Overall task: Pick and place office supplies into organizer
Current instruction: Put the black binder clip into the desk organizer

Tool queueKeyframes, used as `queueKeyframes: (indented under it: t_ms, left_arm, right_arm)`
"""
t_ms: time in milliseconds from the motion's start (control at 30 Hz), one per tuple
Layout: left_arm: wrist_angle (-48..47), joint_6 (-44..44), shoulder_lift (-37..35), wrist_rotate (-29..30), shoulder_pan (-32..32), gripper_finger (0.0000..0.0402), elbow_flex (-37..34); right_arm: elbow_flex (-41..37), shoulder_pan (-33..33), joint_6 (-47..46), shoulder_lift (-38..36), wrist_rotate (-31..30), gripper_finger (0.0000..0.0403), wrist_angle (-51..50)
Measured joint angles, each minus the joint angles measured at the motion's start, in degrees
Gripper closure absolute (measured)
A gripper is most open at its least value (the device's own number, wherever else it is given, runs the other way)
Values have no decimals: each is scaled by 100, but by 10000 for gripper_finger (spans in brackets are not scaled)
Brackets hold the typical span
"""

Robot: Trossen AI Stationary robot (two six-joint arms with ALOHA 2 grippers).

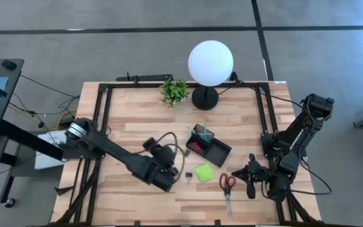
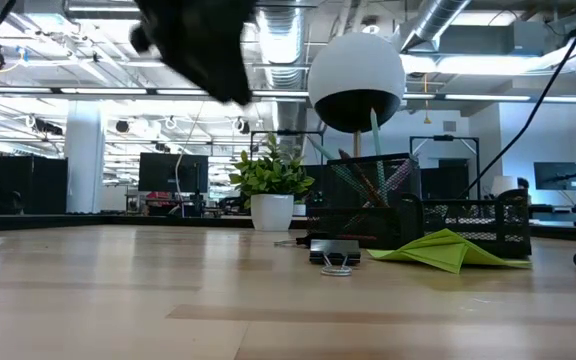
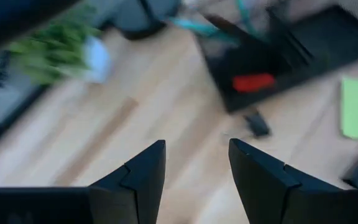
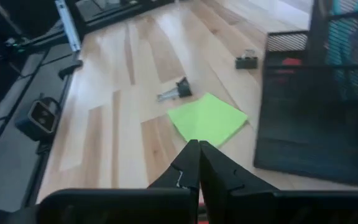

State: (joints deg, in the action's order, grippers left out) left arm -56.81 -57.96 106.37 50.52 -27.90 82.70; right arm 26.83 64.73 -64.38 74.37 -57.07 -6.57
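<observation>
The black organizer [image 1: 210, 145] stands mid-table with teal pens [image 1: 197, 131] upright in its taller back section and a small red piece [image 3: 253, 81] in its tray. On the wood near it lie a lime-green sticky-note pad [image 1: 203, 172], red-handled scissors [image 1: 227, 188] and two black clips [image 4: 176, 90] [image 4: 246, 61]. My left gripper [image 3: 196, 146] hovers open above the table left of the organizer, with nothing between its fingers. My right gripper [image 4: 197, 152] is shut and empty, right of the pad and pointing toward it.
A white globe lamp [image 1: 210, 63] on a black base and a small potted plant [image 1: 174, 91] stand at the table's far edge. Black frame rails [image 1: 103, 113] run along the table's sides. Bare wood lies to the left and near side.
</observation>
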Motion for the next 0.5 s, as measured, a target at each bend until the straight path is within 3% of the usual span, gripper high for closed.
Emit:
queueKeyframes:
  t_ms: [133, 267, 400, 500]
  left_arm:
    - [-723, -927, -418, 474, -291, 228, -24]
    - [-556, -1674, -426, 721, -514, 228, -218]
    - [-135, -2252, -211, 328, -611, 228, -492]
    - [312, -2696, -13, -317, -624, 228, -686]
  right_arm:
    - [0, 0, 481, 0, -40, 403, 376]
    - [0, -117, 788, 0, -132, 403, 625]
    - [0, -327, 786, 0, -134, 403, 630]
    - [0, -506, 786, 89, -133, 403, 714]
